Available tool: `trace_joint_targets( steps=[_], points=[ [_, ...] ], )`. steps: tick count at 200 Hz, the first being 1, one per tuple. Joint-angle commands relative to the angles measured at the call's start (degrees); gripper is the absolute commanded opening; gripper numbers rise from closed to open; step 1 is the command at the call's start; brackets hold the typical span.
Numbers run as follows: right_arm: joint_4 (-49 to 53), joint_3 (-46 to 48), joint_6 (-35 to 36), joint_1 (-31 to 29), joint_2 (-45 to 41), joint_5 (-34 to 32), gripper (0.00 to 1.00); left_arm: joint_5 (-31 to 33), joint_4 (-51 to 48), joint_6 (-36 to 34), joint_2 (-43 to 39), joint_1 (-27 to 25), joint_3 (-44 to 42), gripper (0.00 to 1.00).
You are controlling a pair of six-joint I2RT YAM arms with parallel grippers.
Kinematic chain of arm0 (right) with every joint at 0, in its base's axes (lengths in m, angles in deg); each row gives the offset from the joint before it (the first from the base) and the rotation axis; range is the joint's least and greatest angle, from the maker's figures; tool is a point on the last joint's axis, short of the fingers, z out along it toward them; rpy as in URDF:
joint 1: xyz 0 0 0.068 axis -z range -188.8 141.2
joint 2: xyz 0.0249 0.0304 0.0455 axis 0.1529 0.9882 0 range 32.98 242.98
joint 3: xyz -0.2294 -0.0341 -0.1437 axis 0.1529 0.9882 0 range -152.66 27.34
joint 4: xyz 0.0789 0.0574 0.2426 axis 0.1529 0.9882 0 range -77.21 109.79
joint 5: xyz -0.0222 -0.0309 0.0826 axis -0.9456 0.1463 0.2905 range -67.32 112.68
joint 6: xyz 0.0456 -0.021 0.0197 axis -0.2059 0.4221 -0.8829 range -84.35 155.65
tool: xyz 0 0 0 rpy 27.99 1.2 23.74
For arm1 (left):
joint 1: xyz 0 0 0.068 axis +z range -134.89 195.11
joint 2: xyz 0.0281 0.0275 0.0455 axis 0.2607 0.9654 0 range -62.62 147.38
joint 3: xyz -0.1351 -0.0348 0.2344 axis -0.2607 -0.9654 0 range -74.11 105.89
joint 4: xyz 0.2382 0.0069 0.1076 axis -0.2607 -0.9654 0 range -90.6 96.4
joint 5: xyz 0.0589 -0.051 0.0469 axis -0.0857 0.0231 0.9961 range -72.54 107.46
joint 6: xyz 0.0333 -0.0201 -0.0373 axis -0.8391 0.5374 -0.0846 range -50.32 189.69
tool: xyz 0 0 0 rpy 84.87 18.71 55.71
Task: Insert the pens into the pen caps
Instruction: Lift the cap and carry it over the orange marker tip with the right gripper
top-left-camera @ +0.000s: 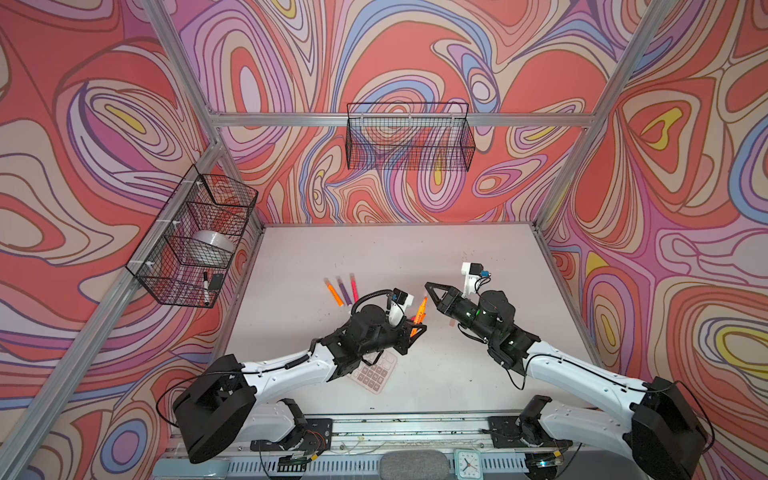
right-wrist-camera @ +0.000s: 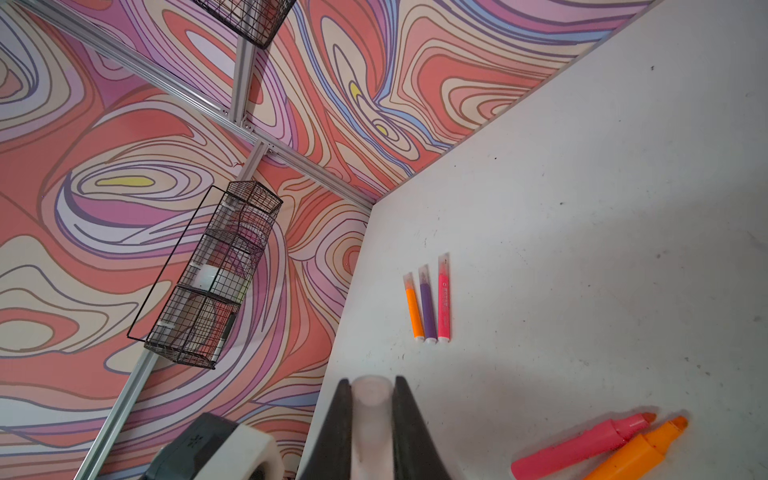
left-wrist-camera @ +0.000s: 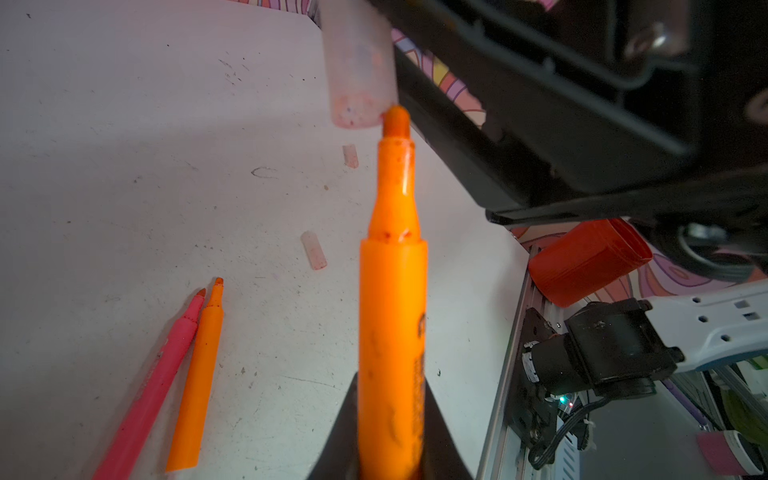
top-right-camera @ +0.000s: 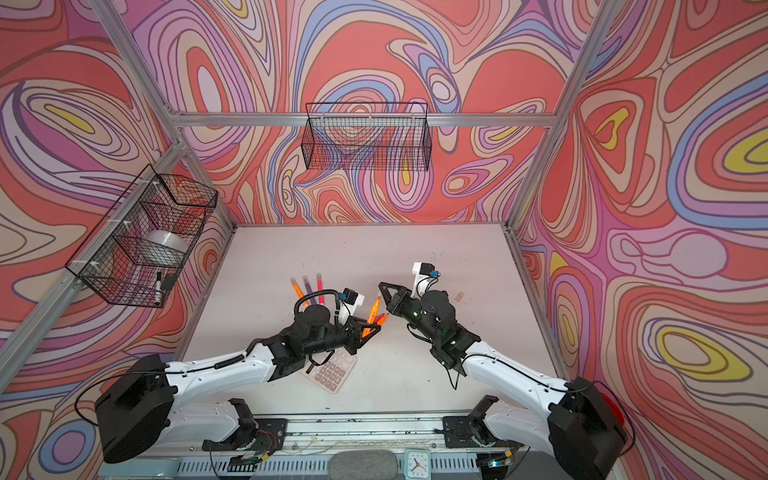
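Jaws of the left arm clamp an orange pen [left-wrist-camera: 392,332] above the counter [left-wrist-camera: 124,124]; jaws of the right arm clamp a pen cap [left-wrist-camera: 359,62], pen tip at its rim, not inserted.

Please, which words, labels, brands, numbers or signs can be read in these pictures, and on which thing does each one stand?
No text can be read with certainty.
Held orange pen: black print along the barrel, too blurred.
Capped pink pen: small dark print, too small.
Calculator: keys too small to read.
Clock: dial marks too small to read.
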Motion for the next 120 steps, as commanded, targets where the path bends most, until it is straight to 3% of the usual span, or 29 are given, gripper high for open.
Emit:
trace_joint_targets(
  steps=[1,120],
  points=[
    [0.01,-2.17,1.39,-0.55,-0.53,-1.69,0.01,0.24,2.68,0.53,0.71,-0.44,0.39,0.00],
    [0.71,-0.49,2.36,-2.22,-0.99,-2.09,0.02,2.65,1.44,0.21,-0.95,-0.40,0.22,0.00]
  ],
)
